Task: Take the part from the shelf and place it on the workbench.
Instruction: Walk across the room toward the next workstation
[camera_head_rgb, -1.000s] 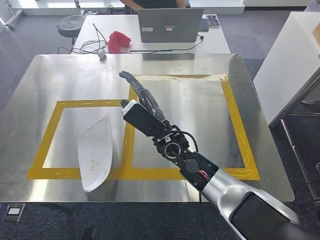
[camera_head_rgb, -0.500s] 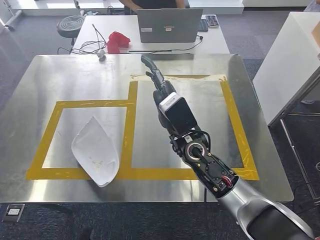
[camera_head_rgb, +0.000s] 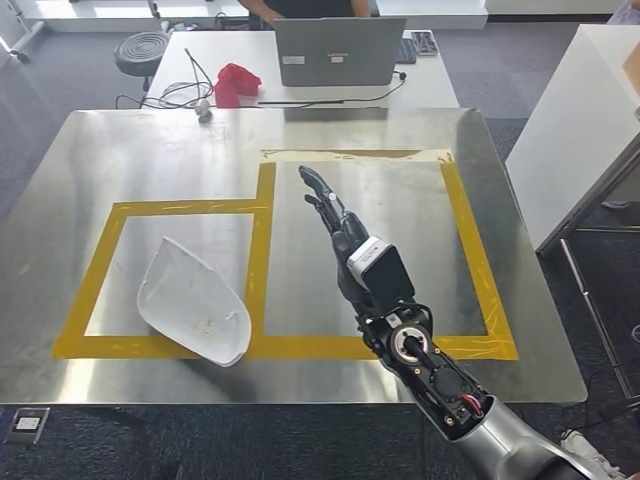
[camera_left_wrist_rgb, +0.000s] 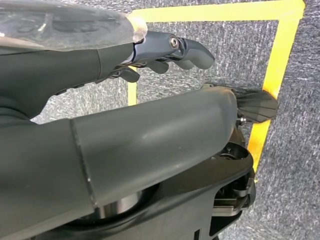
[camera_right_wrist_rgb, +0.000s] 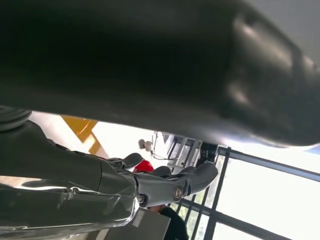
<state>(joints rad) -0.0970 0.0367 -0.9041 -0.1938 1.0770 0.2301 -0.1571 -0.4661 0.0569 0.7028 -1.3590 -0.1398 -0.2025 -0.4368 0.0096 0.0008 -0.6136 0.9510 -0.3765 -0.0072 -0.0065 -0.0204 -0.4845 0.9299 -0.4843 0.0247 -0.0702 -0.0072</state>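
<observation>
Right hand (camera_head_rgb: 336, 215) has swung back off the part (camera_head_rgb: 193, 301), fingers straight, holding nothing; part lies rocked flatter on workbench (camera_head_rgb: 90, 150), inside left yellow tape frame (camera_head_rgb: 260, 240); placement prob. done.

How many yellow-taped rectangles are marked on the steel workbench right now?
2. The left rectangle holds the white part, which overlaps its front tape edge. The larger right rectangle lies beside it, sharing a tape strip, with the right robot hand over it, holding nothing.
</observation>
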